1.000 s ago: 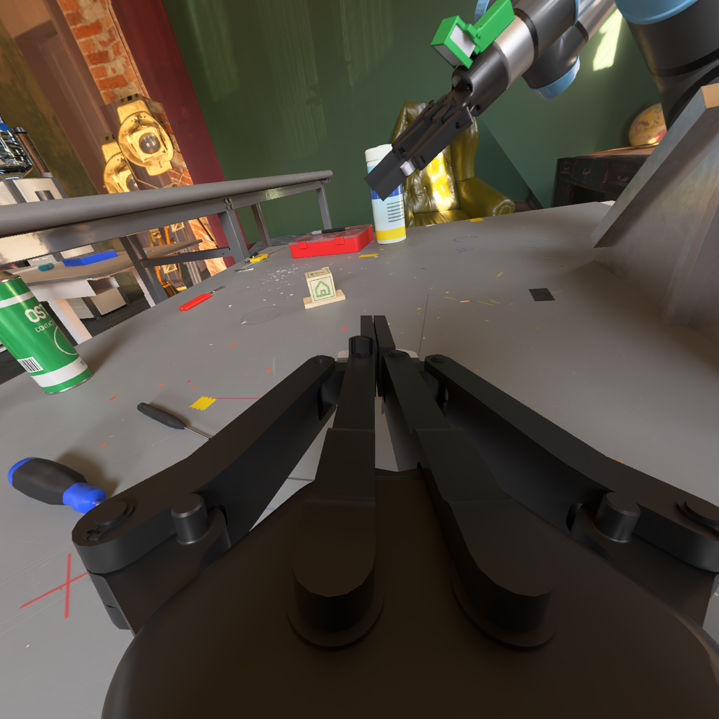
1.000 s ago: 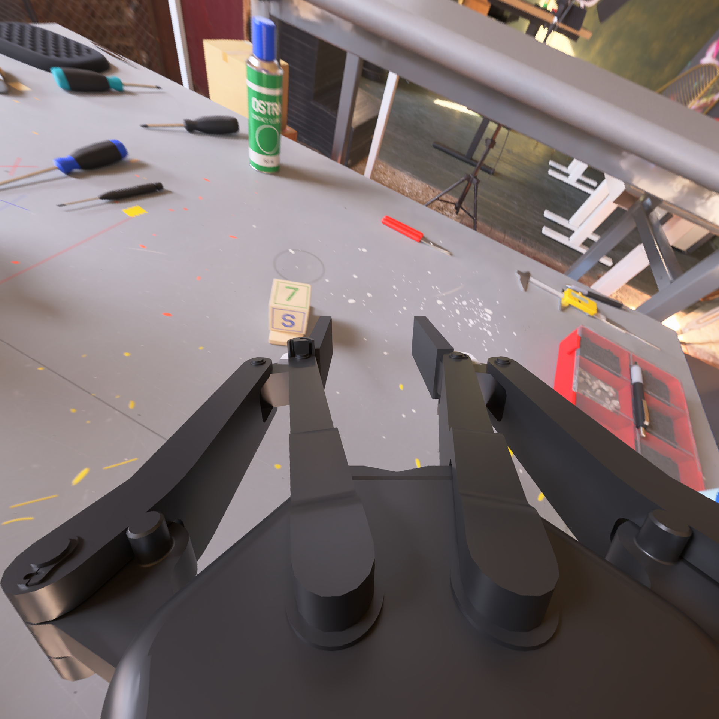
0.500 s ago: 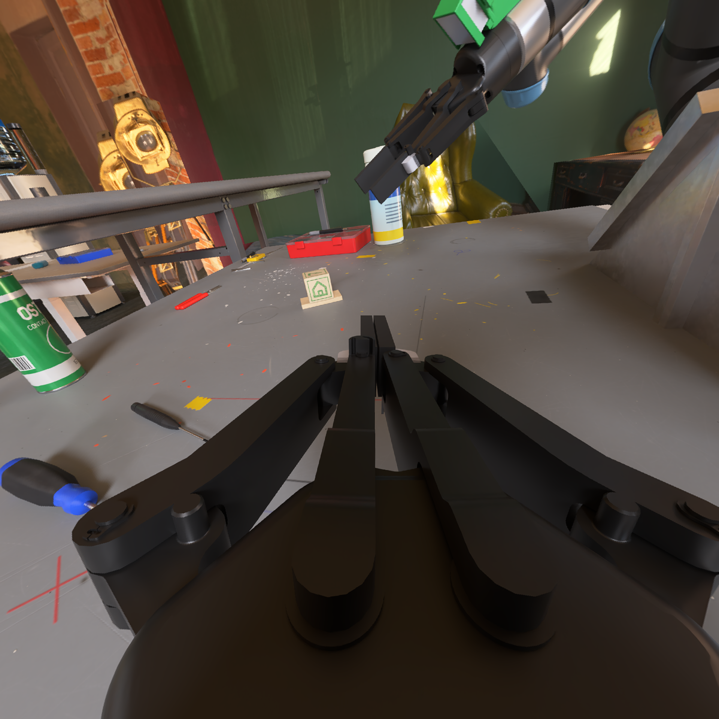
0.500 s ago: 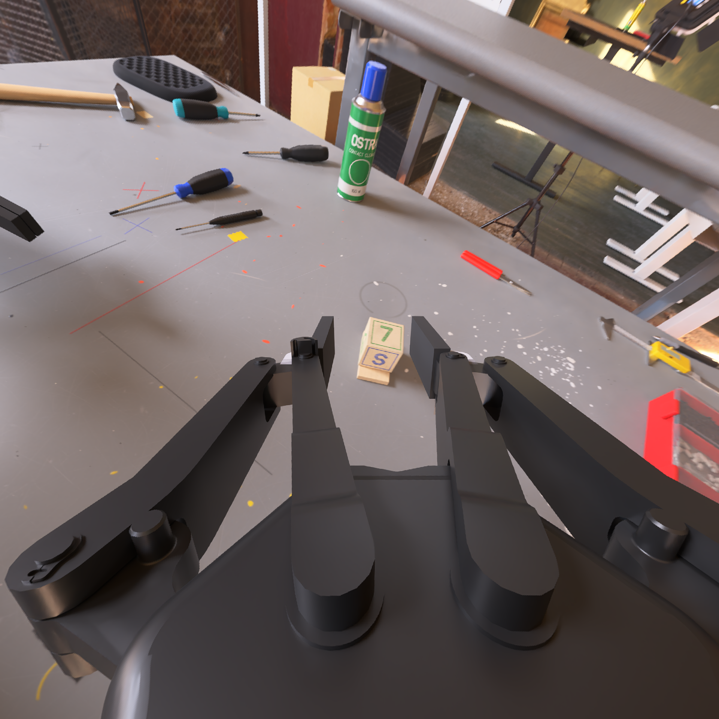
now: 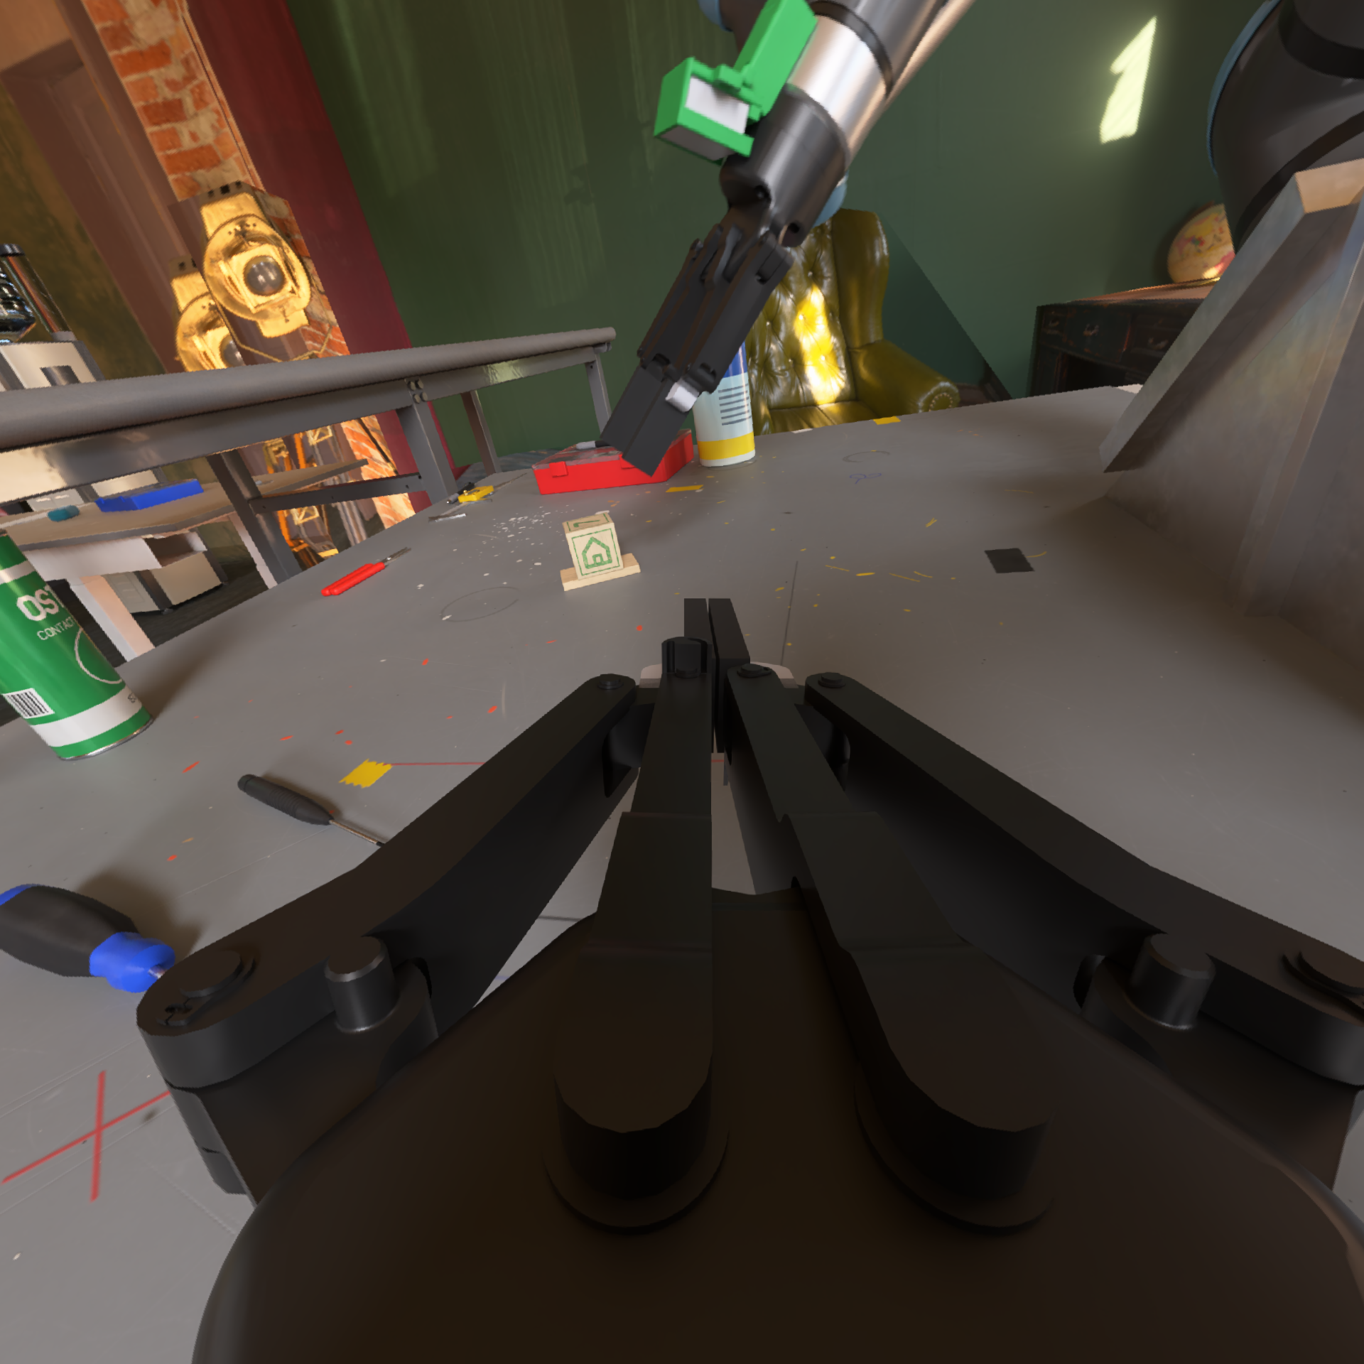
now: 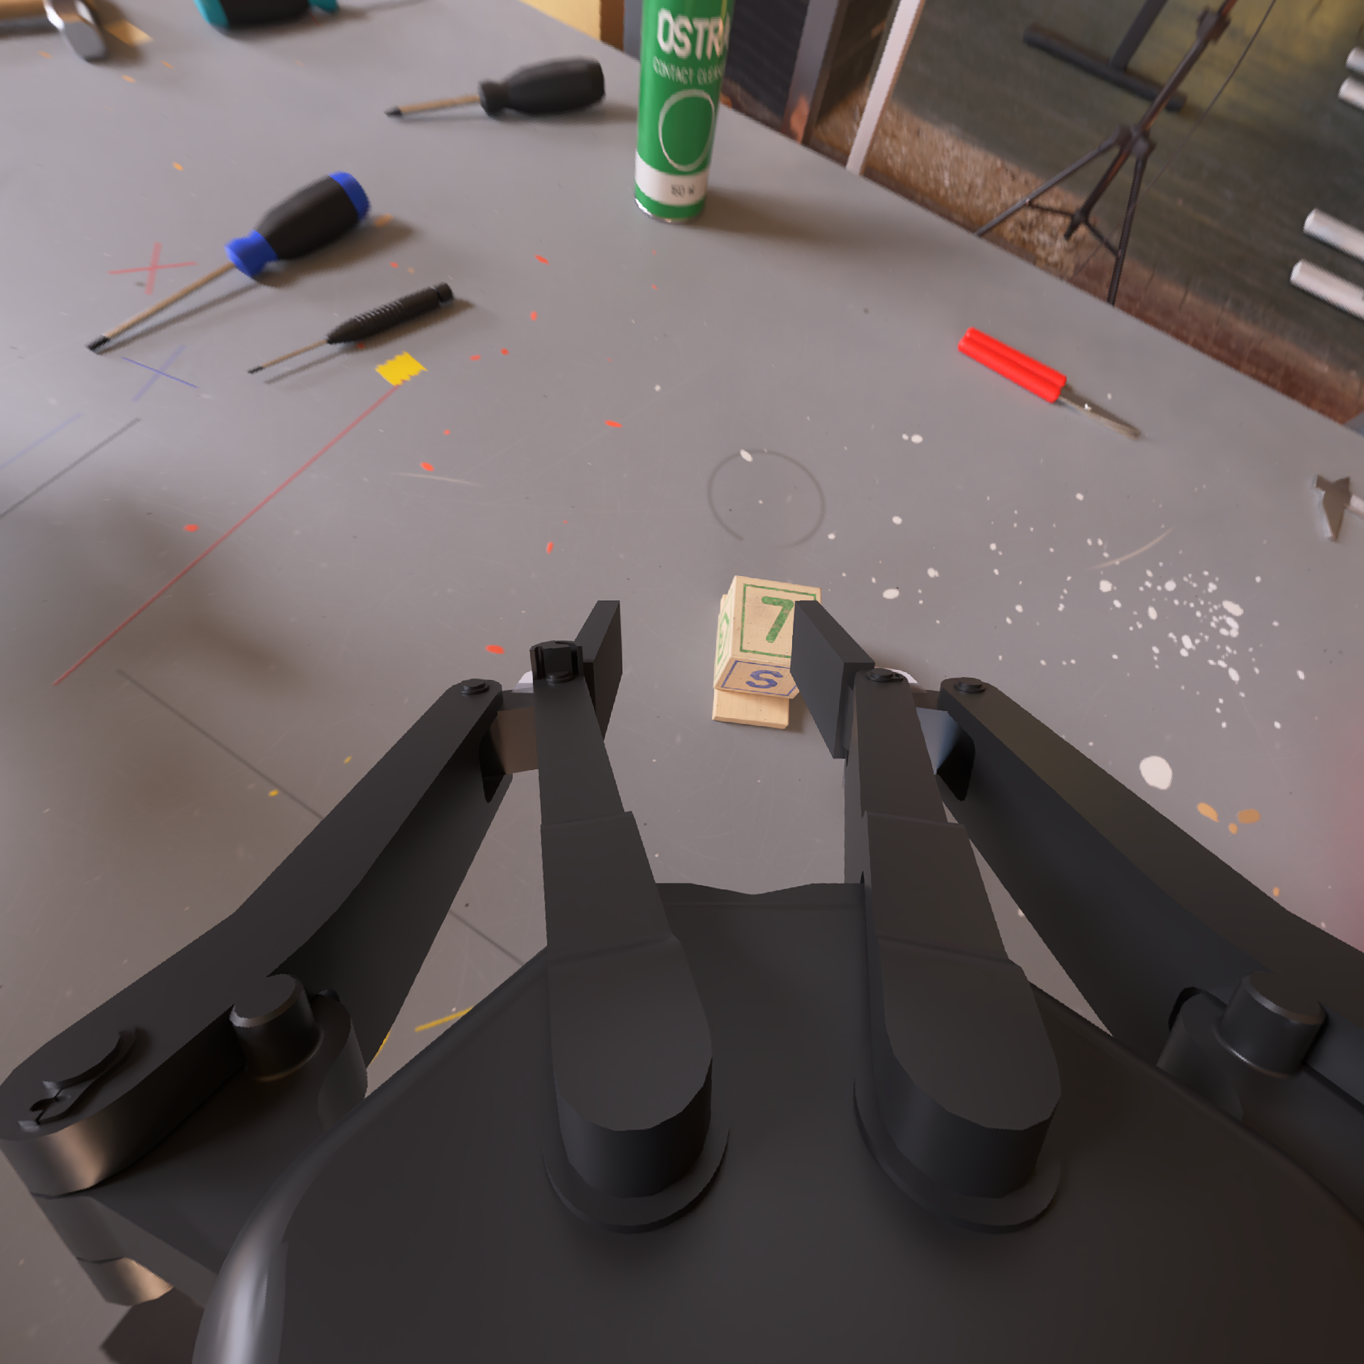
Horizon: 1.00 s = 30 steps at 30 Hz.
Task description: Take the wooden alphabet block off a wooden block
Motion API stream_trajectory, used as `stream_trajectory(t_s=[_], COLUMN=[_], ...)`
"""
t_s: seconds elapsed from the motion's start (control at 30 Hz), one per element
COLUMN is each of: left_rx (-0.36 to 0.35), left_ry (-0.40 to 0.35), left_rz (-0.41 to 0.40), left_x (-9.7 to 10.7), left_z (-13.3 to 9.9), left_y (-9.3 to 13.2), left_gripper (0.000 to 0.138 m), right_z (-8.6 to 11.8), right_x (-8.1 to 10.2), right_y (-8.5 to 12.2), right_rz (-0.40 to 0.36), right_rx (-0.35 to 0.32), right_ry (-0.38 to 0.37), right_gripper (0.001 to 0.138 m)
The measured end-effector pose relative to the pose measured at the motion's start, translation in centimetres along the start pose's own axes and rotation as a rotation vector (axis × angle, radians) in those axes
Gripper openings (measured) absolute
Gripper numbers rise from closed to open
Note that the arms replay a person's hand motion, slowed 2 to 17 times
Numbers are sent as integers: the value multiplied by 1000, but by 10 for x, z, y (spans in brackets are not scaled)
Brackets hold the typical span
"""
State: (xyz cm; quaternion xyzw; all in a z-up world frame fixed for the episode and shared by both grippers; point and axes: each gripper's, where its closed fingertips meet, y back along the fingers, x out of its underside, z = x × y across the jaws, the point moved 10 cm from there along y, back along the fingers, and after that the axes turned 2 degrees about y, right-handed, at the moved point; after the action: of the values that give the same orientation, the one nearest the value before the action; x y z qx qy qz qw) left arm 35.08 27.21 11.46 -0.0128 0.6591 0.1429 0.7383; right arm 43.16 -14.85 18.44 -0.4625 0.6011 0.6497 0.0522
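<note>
Alphabet block (image 6: 767, 627) atop wooden block (image 6: 749, 712), right tool (image 6: 705, 635) spread above.

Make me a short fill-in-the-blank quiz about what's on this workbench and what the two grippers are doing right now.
1. The alphabet block sits on a flat ____ block.
2. The right gripper is ____.
3. The left gripper is ____.
4. The spray can is mostly ____.

Missing words: wooden; open; shut; green
</note>
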Motion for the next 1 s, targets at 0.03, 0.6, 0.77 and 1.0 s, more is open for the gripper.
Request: stream_trajectory(t_s=[0.03,0.6,0.77,1.0], left_rx=[0,49,64,95], left_ry=[-2,-32,-30,-26], left_rz=[0,-33,-43,-23], left_x=[0,3,4,6], left_z=[0,-2,-2,-3], left_y=[0,6,5,1], left_gripper=[1,5,10,16], right_z=[-3,-39,-40,-39], right_x=[-1,-3,-1,2], right_y=[-6,-79,-91,-97], right_rz=[19,236,257,283], right_rx=[3,-23,-54,-36], right_ry=[-8,-140,-171,-125], right_gripper=[62,65,65,46])
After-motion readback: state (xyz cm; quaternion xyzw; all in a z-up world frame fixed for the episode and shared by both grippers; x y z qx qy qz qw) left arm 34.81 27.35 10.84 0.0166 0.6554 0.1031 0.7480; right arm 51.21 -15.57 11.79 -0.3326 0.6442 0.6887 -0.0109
